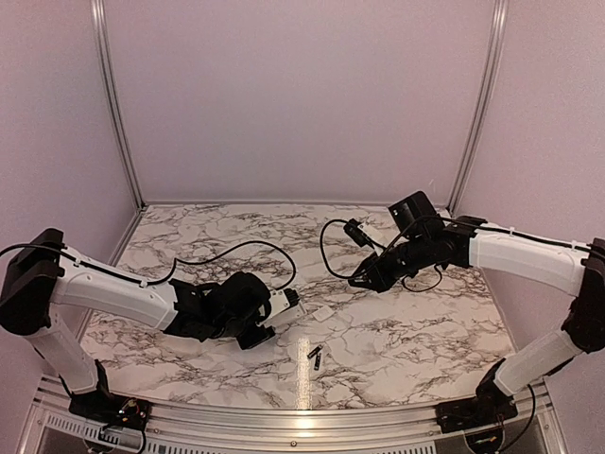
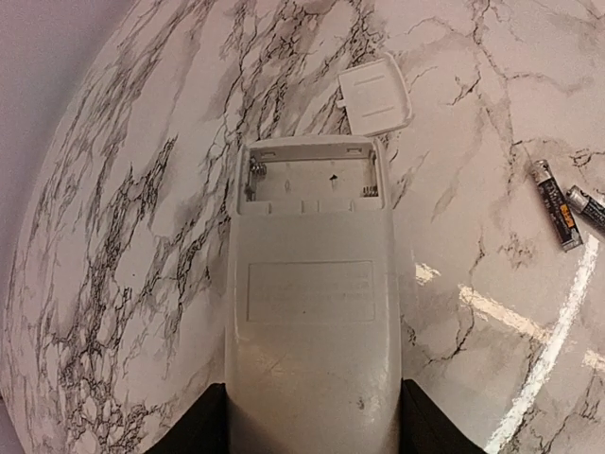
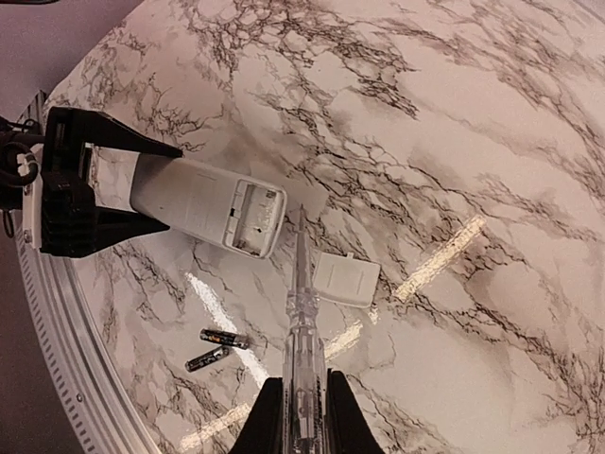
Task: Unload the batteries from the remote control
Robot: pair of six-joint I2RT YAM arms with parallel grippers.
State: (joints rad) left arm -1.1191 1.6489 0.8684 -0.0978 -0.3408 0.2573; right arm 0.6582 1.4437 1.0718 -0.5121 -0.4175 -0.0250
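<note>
- The unloading looks finished: the remote control (image 2: 310,312) lies back-up with its battery bay (image 2: 309,178) open, and only bare contacts and springs show inside.
- Both batteries (image 2: 555,203) lie loose on the bench (image 2: 142,236), side by side and nearly touching. They are well apart from the remote control, toward the near edge.
- The battery cover (image 2: 375,93) lies flat on the bench just beyond the open bay.
- The left gripper (image 2: 312,421) clamps the remote control's lower end between its fingers, low over the bench.
- The right gripper (image 3: 301,409) is closed on a slim clear-handled screwdriver (image 3: 302,312), its tip pointing toward the open bay and, it seems, held above the bench.
- What is left, in my judgement, is at most letting go of the remote control.
- Writing: the batteries carry printed bands too small to read. The panel on the remote control's back has faint lettering, too faint to read, and no brand is visible.
</note>
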